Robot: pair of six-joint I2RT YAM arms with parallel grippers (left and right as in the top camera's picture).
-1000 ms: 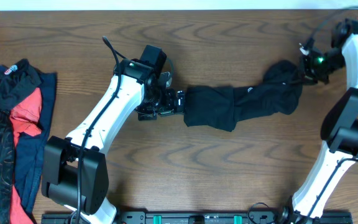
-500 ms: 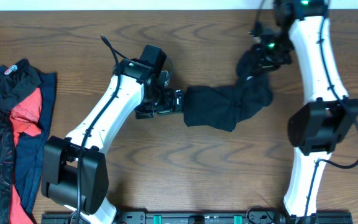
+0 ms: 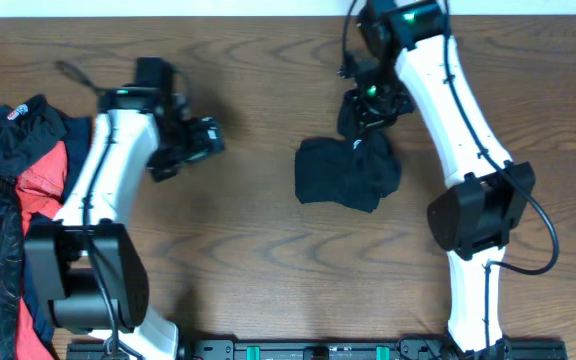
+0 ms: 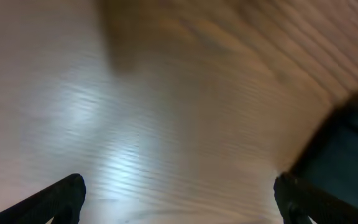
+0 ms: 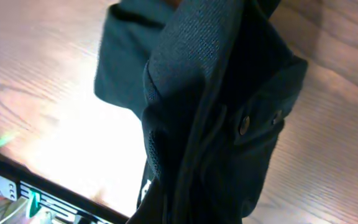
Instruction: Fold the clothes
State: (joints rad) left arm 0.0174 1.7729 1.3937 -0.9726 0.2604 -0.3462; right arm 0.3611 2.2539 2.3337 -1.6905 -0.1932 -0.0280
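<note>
On the wooden table [image 3: 268,260] we see the black garment [image 3: 343,175] bunched at mid-table, its far end lifted and pinched tight in our right gripper [image 3: 361,115], the nearer one, while our left gripper [image 3: 206,140], spread wide and empty, hangs well apart to its left

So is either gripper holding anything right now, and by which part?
The right gripper is shut on the black garment, pinching its bunched far end. The left gripper is open, holding nothing.
</note>
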